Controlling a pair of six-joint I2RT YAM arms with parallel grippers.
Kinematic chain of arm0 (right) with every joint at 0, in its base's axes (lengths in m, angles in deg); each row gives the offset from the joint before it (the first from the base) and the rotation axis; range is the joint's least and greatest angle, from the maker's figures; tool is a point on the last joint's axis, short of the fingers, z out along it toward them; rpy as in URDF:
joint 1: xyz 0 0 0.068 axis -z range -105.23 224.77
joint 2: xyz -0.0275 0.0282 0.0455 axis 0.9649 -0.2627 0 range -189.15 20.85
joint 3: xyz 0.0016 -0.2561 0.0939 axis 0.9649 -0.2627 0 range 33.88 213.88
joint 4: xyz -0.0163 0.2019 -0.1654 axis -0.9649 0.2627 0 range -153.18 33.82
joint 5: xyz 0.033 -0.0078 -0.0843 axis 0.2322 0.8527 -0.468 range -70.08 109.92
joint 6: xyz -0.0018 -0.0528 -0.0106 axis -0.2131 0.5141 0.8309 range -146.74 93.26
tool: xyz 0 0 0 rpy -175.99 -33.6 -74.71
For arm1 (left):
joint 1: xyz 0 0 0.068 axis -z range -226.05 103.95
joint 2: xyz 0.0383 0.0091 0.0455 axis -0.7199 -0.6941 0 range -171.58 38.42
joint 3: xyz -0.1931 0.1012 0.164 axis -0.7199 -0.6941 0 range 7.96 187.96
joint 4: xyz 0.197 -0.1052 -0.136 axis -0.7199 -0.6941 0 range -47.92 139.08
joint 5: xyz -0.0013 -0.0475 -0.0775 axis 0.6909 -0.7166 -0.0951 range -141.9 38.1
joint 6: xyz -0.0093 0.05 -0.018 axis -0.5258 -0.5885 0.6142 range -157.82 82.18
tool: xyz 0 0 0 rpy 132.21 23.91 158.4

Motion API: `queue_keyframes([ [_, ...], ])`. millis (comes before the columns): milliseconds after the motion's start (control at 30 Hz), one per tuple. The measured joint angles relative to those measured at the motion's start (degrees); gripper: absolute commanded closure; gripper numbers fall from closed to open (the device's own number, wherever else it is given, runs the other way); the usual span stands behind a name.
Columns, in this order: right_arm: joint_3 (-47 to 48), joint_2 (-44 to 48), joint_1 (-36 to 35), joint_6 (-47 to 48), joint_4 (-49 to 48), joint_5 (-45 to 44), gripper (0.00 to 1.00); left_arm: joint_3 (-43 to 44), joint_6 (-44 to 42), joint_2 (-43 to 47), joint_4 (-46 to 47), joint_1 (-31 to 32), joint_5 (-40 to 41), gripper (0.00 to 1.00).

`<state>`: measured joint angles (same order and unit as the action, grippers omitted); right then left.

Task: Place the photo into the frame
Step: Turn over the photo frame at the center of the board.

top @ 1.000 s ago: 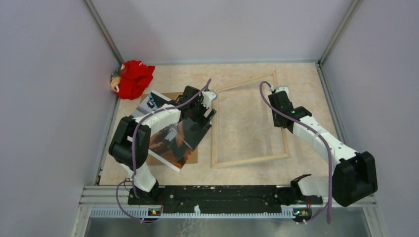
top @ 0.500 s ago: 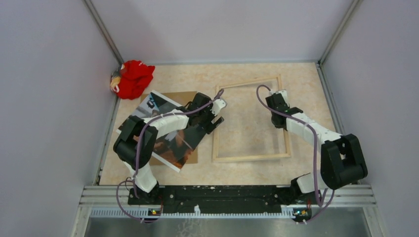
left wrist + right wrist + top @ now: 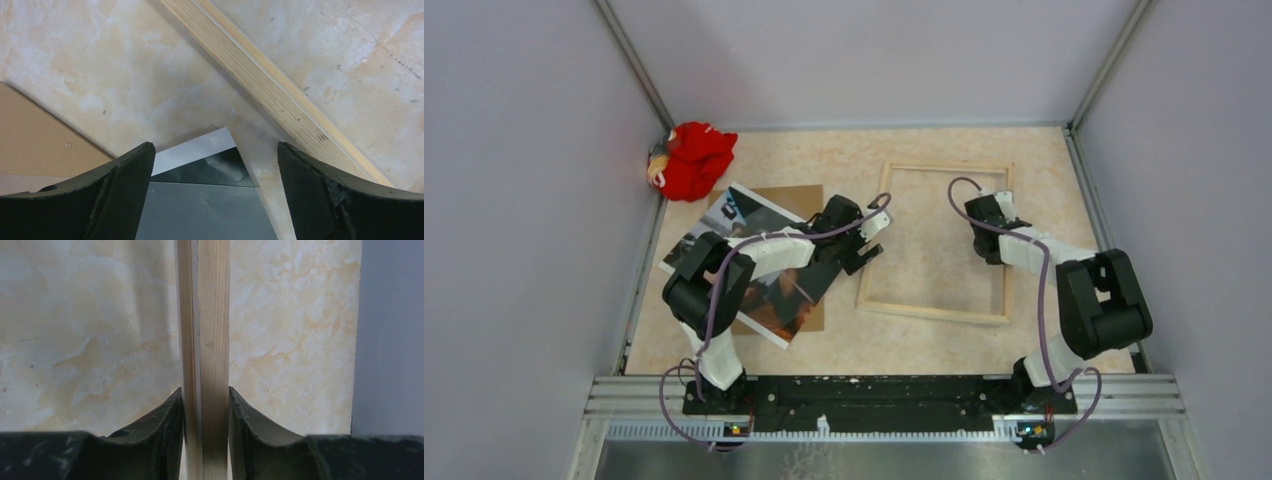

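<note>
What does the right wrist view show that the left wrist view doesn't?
Only the right wrist: the right gripper closed on a rail of the frame, and a grey wall. Only the left wrist: the open left gripper over a corner of the photo, plus the brown backing board. Both: the frame's light wood rail and the marbled table.

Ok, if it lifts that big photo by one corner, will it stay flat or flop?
Probably flops: the photo looks like a thin, wide sheet. Its glossy face may slip when pinched. Lying flat over the brown board, its edge looks hard to get under.
</note>
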<state>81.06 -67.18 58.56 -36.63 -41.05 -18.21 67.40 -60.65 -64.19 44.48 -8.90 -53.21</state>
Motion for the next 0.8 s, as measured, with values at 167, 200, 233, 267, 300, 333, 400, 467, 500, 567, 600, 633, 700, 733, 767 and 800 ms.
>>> queue_keyframes([
  [167, 0.00, -3.58, 0.13, -0.17, -0.07, 0.59, 0.40, -0.81, -0.72, 0.00, 1.92, 1.90, 0.11, 0.01],
  [200, 0.07, -3.80, 0.13, 0.31, -0.26, 0.33, 0.39, -1.01, -0.90, 0.00, 2.45, 2.29, 0.11, 0.01],
  [233, 0.11, -3.80, 0.17, 0.33, -0.39, 0.35, 0.37, -1.18, -1.11, 0.02, 2.84, 2.56, 0.22, 0.02],
  [267, 0.24, -3.80, 0.24, 0.68, -0.55, 0.20, 0.36, -1.51, -1.22, 0.13, 3.37, 2.86, 0.28, 0.02],
  [300, 0.44, -3.87, 0.26, 0.90, -0.61, 0.22, 0.35, -1.66, -1.33, 0.17, 3.67, 3.08, 0.33, 0.02],
  [333, 0.61, -3.93, 0.31, 0.92, -0.83, 0.50, 0.35, -1.90, -1.40, 0.24, 4.07, 3.28, 0.35, 0.01],
  [400, 1.11, -4.26, 0.39, 1.09, -1.31, 1.16, 0.34, -2.36, -1.57, 0.46, 4.63, 3.74, 0.55, 0.02],
  [467, 2.12, -4.61, 1.03, 1.05, -1.40, 3.28, 0.33, -2.71, -1.70, 0.72, 4.90, 4.20, 0.72, 0.02],
  [500, 2.67, -4.81, 1.55, 0.85, -1.46, 4.66, 0.33, -2.97, -1.77, 0.87, 5.01, 4.48, 0.76, 0.02],
  [567, 4.04, -5.46, 3.02, 0.68, -1.49, 8.20, 0.33, -3.50, -1.81, 1.33, 5.05, 5.14, 0.79, 0.01],
  [600, 4.72, -5.77, 3.69, 0.66, -1.44, 9.79, 0.33, -3.82, -1.88, 1.64, 4.98, 5.60, 0.81, 0.01],
  [633, 5.44, -6.19, 4.26, 0.66, -1.44, 11.41, 0.33, -4.24, -2.03, 1.99, 5.01, 6.16, 0.96, 0.02],
  [700, 7.45, -7.58, 5.22, 0.87, -0.98, 14.19, 0.33, -4.98, -2.49, 2.71, 4.85, 7.41, 1.16, 0.02],
  [733, 8.35, -8.13, 5.44, 0.96, -0.63, 14.97, 0.33, -5.22, -2.62, 3.02, 4.61, 8.00, 1.46, 0.02],
  [767, 9.60, -8.74, 5.77, 1.09, -0.17, 16.15, 0.33, -5.31, -2.64, 3.17, 4.35, 8.48, 1.88, 0.01],
  [800, 10.49, -9.27, 5.95, 1.16, 0.02, 17.27, 0.33, -5.31, -2.64, 3.28, 4.09, 8.94, 2.27, 0.02],
])
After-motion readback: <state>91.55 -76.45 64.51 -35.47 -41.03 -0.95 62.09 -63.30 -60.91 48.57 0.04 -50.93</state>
